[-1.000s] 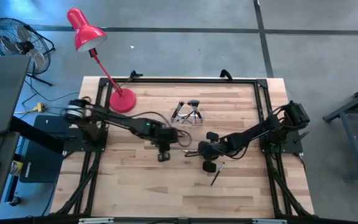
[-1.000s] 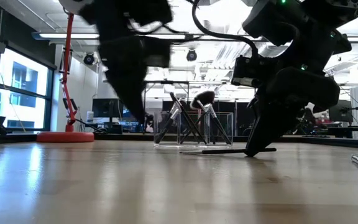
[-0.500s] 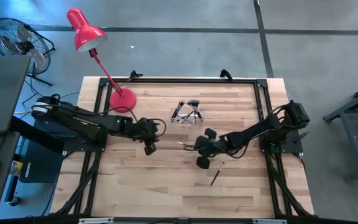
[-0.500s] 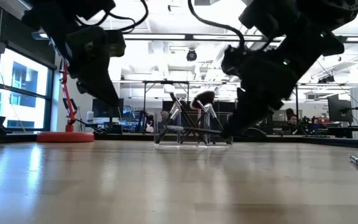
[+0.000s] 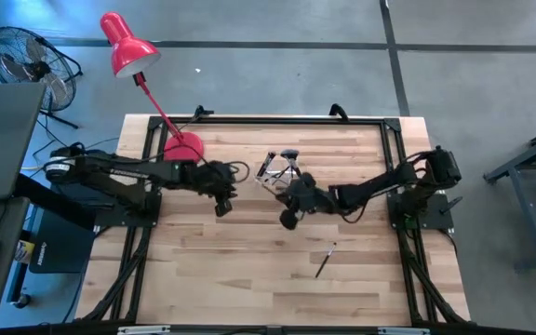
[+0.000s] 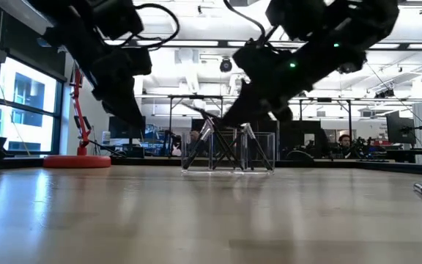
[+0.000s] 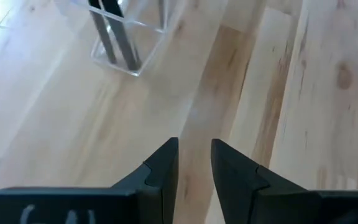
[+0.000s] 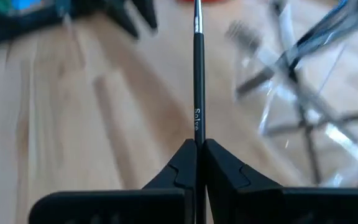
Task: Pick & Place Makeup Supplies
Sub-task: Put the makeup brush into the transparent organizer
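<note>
My right gripper (image 5: 285, 193) is shut on a thin black makeup brush (image 8: 197, 68) and hovers just in front of the clear holder (image 5: 283, 168). Several brushes lean in that holder (image 6: 229, 150), which stands at the table's far middle. Another makeup stick (image 5: 325, 261) lies flat on the wood toward the near right. My left gripper (image 7: 194, 149) is open with nothing between its fingers. It hangs over bare wood left of the holder (image 7: 126, 43), near the lamp base. My right gripper pinches the brush's black handle (image 8: 197, 127) between its two fingertips (image 8: 216, 155), just behind the white lettering. The handle runs along the fingers and sticks out ahead of them. The fingers come slanting down from the table's right side. The brush is lifted clear of the table.
A red desk lamp stands with its base (image 5: 182, 149) at the far left of the table, close to my left arm. A black frame rail (image 5: 296, 119) runs along the far edge. Bare wood (image 5: 249, 279) fills the near half.
My right gripper has lifted the black brush off the table and carried it toward the far edge, up to the holder, tipping nearer to level. My left gripper has drawn back toward the table's left edge and the lamp, staying open.
</note>
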